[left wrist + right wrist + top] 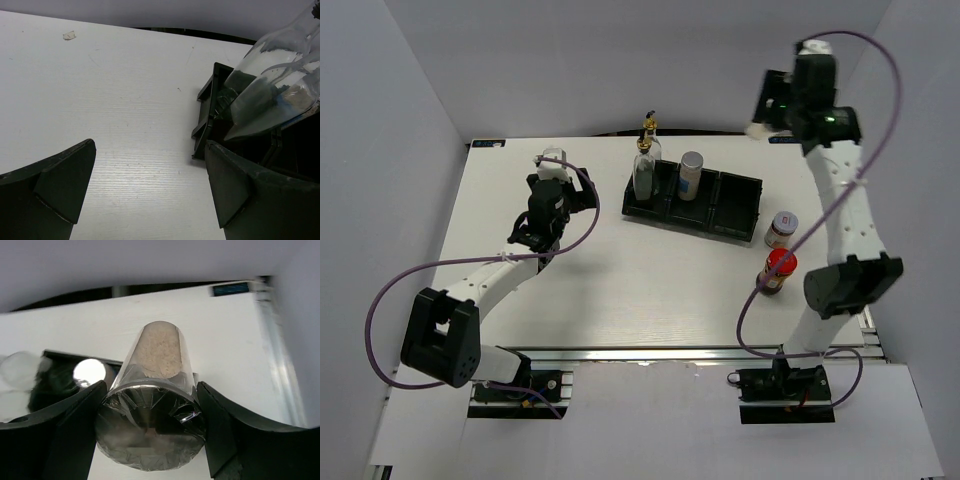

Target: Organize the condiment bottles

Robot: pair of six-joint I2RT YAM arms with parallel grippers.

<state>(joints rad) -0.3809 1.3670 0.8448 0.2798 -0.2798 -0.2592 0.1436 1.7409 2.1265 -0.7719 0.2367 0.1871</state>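
You hold the silver-capped shaker [160, 360] pinched in the right fingers [222, 430] high above the far-right surface [620, 290], left fingers [65, 185] spread empty; next, lower it upright into the tray [758, 186].

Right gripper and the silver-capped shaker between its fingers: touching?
Touching. In the right wrist view the right gripper has both fingers pressed against the silver-capped shaker, one each side of its cap, no gap.

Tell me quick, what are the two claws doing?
Left gripper: open, holding nothing.
Right gripper: closed on a silver-capped shaker.
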